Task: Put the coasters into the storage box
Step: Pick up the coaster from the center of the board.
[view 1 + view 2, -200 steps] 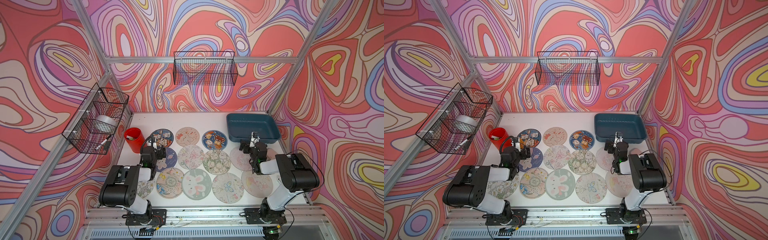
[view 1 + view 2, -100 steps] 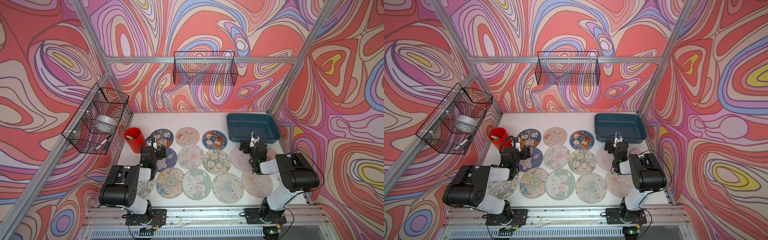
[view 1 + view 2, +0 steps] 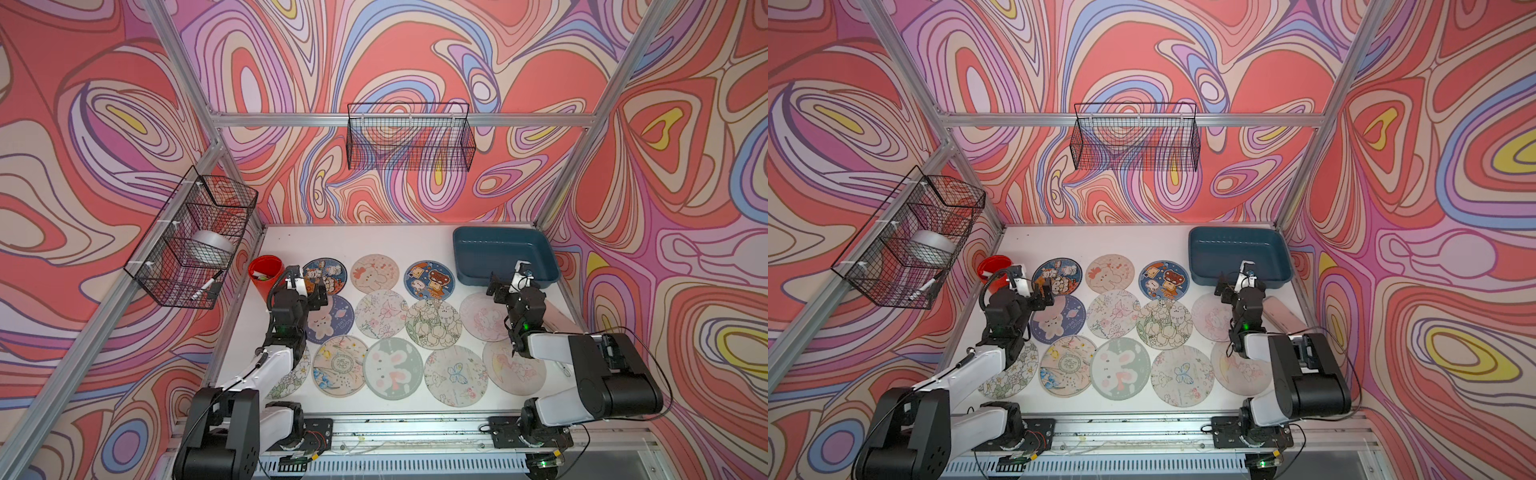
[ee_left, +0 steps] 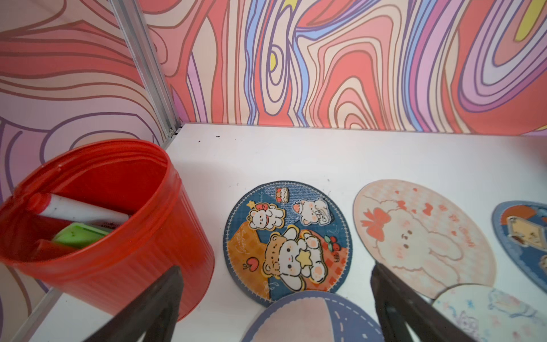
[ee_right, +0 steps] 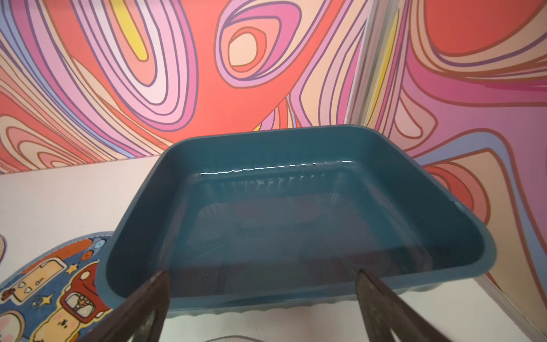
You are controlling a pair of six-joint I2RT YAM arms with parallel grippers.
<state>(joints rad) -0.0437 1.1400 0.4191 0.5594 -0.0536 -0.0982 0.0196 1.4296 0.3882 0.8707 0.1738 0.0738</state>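
Several round coasters lie flat in three rows on the white table [image 3: 415, 241], among them a blue bear coaster [image 3: 325, 275] [image 4: 288, 242], a beige rabbit one [image 3: 375, 273] [image 4: 414, 237] and a grey-green one [image 3: 392, 368]. The teal storage box [image 3: 505, 257] [image 3: 1237, 257] [image 5: 296, 207] stands at the back right with nothing in it. My left gripper [image 3: 306, 284] [image 4: 275, 271] hovers open over the bear coaster and a purple-blue coaster [image 4: 310, 319]. My right gripper [image 3: 508, 279] [image 5: 262, 274] is open at the box's near rim, above a pink coaster [image 3: 482, 316].
A red cup [image 3: 266, 274] [image 4: 97, 225] holding a marker stands just left of the left gripper. Black wire baskets hang on the back wall [image 3: 409, 137] and the left wall [image 3: 193, 237]. A pink oblong thing [image 3: 1283, 318] lies by the right wall.
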